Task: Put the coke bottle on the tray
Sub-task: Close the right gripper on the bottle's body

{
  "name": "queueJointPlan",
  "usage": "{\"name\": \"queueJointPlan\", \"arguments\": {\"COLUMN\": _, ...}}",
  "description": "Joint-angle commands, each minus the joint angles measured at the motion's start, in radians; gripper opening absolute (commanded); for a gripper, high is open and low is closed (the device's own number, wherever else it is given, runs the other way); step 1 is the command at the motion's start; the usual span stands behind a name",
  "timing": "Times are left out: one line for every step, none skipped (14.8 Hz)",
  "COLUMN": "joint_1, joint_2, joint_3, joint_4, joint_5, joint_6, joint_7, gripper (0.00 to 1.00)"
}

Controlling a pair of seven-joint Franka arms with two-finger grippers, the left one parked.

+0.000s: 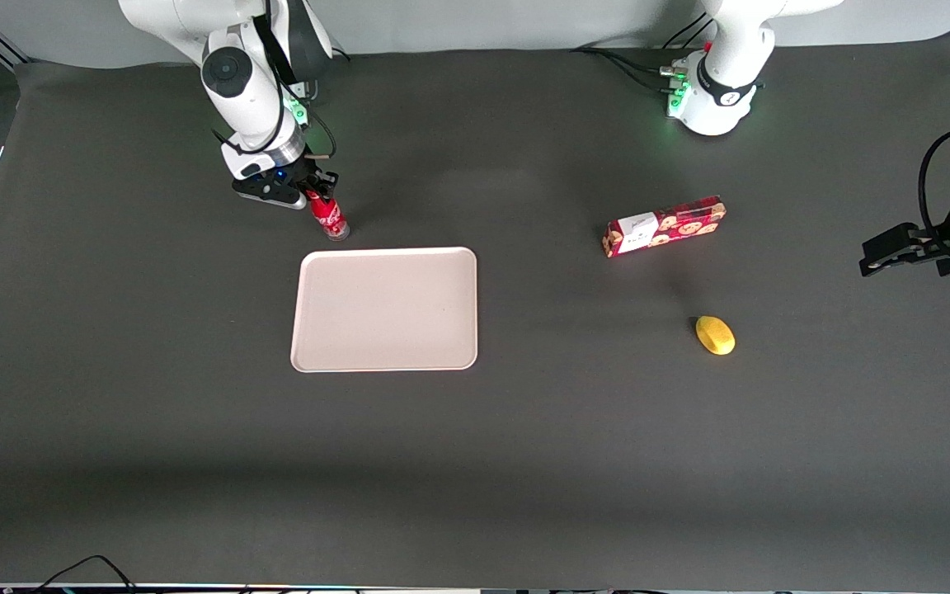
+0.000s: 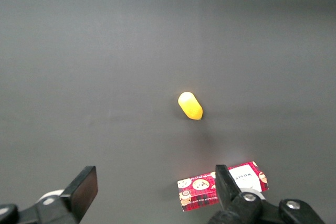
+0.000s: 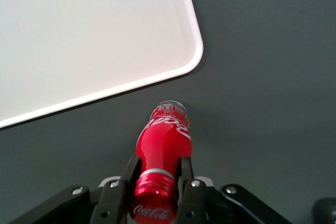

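The coke bottle [image 1: 328, 216], slim and red with a white script logo, stands upright on the table just farther from the front camera than the tray [image 1: 384, 309]. My right gripper [image 1: 312, 194] is above the bottle's top and shut on its neck. In the right wrist view the fingers [image 3: 185, 174] press both sides of the neck just below the red cap, and the bottle [image 3: 164, 140] points its silvery base toward a rounded corner of the tray [image 3: 79, 35]. The tray is pale pinkish-beige, flat, and has nothing on it.
A red cookie box [image 1: 663, 226] and a yellow lemon-like object [image 1: 715, 335] lie toward the parked arm's end of the table. Both show in the left wrist view, the box [image 2: 202, 192] and the yellow object [image 2: 190, 105]. The table cover is dark grey.
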Motion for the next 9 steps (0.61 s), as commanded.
{"name": "queueJointPlan", "arguments": {"joint_1": -0.01, "joint_2": -0.023, "joint_3": 0.01, "joint_4": 0.009, "joint_5": 0.023, "joint_6": -0.015, "joint_7": 0.001, "gripper": 0.0}}
{"name": "queueJointPlan", "arguments": {"joint_1": -0.013, "joint_2": -0.023, "joint_3": 0.004, "joint_4": 0.034, "joint_5": 0.023, "joint_6": -0.032, "joint_7": 0.001, "gripper": 0.0}}
{"name": "queueJointPlan", "arguments": {"joint_1": -0.026, "joint_2": -0.027, "joint_3": -0.003, "joint_4": 0.063, "joint_5": 0.023, "joint_6": -0.065, "joint_7": -0.004, "gripper": 0.0}}
{"name": "queueJointPlan", "arguments": {"joint_1": -0.052, "joint_2": -0.035, "joint_3": -0.005, "joint_4": 0.103, "joint_5": 0.022, "joint_6": -0.108, "joint_7": -0.007, "gripper": 0.0}}
{"name": "queueJointPlan", "arguments": {"joint_1": -0.073, "joint_2": -0.04, "joint_3": -0.013, "joint_4": 0.148, "joint_5": 0.022, "joint_6": -0.149, "joint_7": -0.005, "gripper": 0.0}}
{"name": "queueJointPlan", "arguments": {"joint_1": -0.081, "joint_2": -0.041, "joint_3": -0.037, "joint_4": 0.199, "joint_5": 0.014, "joint_6": -0.189, "joint_7": -0.004, "gripper": 0.0}}
{"name": "queueJointPlan", "arguments": {"joint_1": -0.081, "joint_2": -0.044, "joint_3": -0.072, "joint_4": 0.245, "joint_5": 0.007, "joint_6": -0.238, "joint_7": -0.004, "gripper": 0.0}}
{"name": "queueJointPlan", "arguments": {"joint_1": -0.082, "joint_2": -0.058, "joint_3": -0.107, "joint_4": 0.297, "joint_5": -0.012, "joint_6": -0.292, "joint_7": -0.004, "gripper": 0.0}}
{"name": "queueJointPlan", "arguments": {"joint_1": -0.084, "joint_2": -0.064, "joint_3": -0.144, "joint_4": 0.354, "joint_5": -0.044, "joint_6": -0.35, "joint_7": 0.001, "gripper": 0.0}}
